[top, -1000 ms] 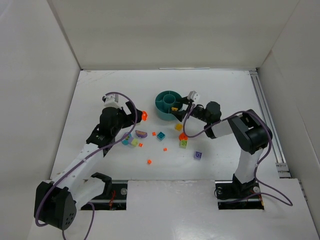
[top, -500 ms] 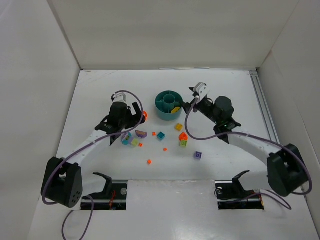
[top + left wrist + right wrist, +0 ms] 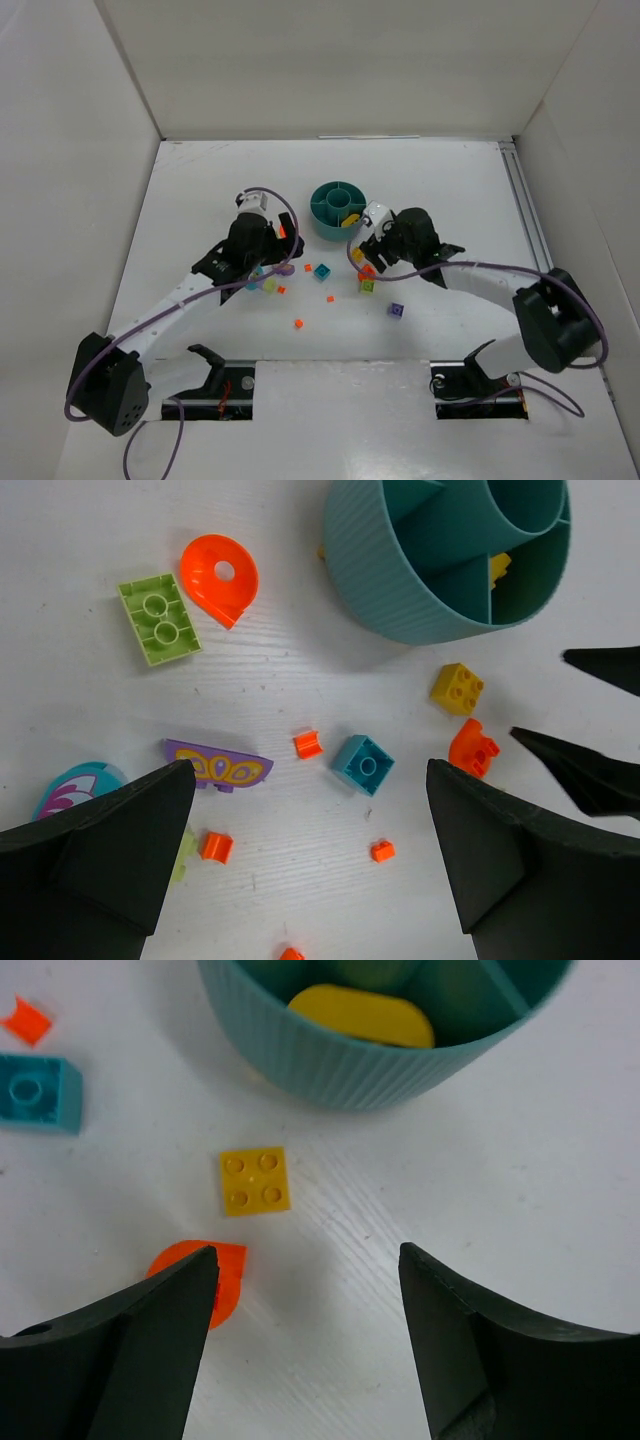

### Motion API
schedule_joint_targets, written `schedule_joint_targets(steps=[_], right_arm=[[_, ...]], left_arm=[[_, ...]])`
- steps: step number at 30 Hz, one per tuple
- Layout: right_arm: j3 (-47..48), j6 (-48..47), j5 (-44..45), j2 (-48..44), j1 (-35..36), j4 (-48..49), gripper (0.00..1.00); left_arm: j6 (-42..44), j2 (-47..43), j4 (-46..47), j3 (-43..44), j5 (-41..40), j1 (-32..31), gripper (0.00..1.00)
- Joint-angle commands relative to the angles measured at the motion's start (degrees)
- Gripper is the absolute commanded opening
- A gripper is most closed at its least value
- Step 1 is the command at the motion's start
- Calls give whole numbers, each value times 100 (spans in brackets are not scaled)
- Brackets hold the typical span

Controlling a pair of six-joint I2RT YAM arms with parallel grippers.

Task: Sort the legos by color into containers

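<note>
Both the left gripper and right gripper are wide open, holding nothing. The right one could grab the orange bit too, since it lies just beside the yellow brick

Dish: teal plastic, outer wall finely ribbed, inside smooth with a dull sheen.
Yellow brick, teal brick, lime brick: smooth hard plastic, slightly glossy on the studs.
Orange piece: smooth plastic, soft shine.
Purple piece: plastic, printed yellow pattern on top.
Table: white, matt, faint wood-like grain.
Left fingers, right fingers: black, matt, faintly grainy plastic.
Cable: smooth purple sheath.
Walls: plain white, matt.
</note>
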Motion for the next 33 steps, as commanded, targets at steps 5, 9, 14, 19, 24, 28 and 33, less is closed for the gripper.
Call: schedule_joint_targets(steps=[5, 9, 14, 19, 24, 28, 33], right_arm=[[808, -664, -432, 1310, 95, -47, 74], [809, -611, -642, 1531, 95, 391, 72], [809, -559, -757, 1645, 95, 567, 72], [756, -453, -757, 1856, 95, 769, 71], [704, -269, -757, 1936, 95, 989, 57], [510, -207, -906, 1655, 95, 1122, 34], [55, -260, -1248, 804, -54, 1122, 28]], left_arm=[[-179, -603, -120, -193, -349, -188, 100], [-231, -804, -120, -308, -349, -188, 100], [-231, -858, -251, -369, -349, -188, 100], [-231, -910, -251, -422, -401, -188, 100], [-284, -910, -251, -422, -349, -241, 100], [-346, -910, -199, -422, -349, -241, 100], [-398, -910, 81, -483, -296, -241, 100]])
